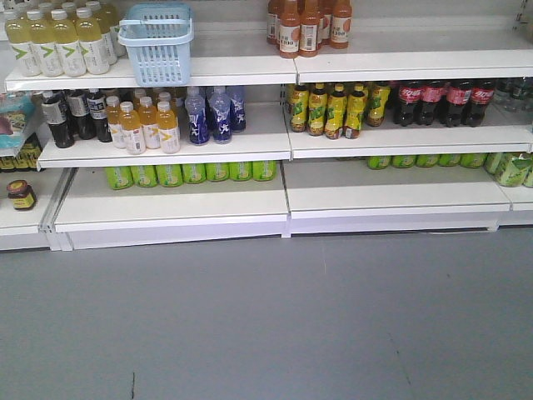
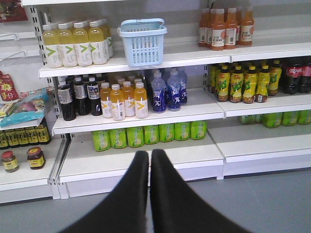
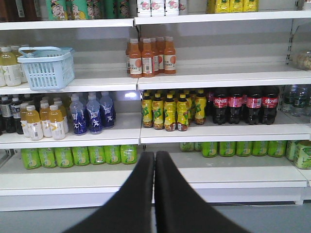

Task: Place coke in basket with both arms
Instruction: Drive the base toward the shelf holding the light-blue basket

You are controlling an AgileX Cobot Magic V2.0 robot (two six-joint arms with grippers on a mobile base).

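Several coke bottles (image 1: 433, 102) with red labels stand in a row on the middle shelf at the right; they also show in the right wrist view as coke bottles (image 3: 243, 104) and at the far right of the left wrist view as coke bottles (image 2: 295, 75). The pale blue basket (image 1: 157, 42) sits on the upper shelf at the left, seen too as the basket (image 2: 143, 42) and the basket (image 3: 46, 68). My left gripper (image 2: 149, 154) is shut and holds nothing, well back from the shelves. My right gripper (image 3: 155, 155) is likewise shut and holds nothing. Neither arm shows in the front view.
White shelving (image 1: 275, 146) holds yellow drink bottles (image 1: 62, 42), orange bottles (image 1: 308, 25), blue bottles (image 1: 212, 112), dark white-labelled bottles (image 1: 71, 112), yellow-green bottles (image 1: 333, 108) and green cans (image 1: 191, 172). Grey floor (image 1: 266, 317) lies in front of the shelves.
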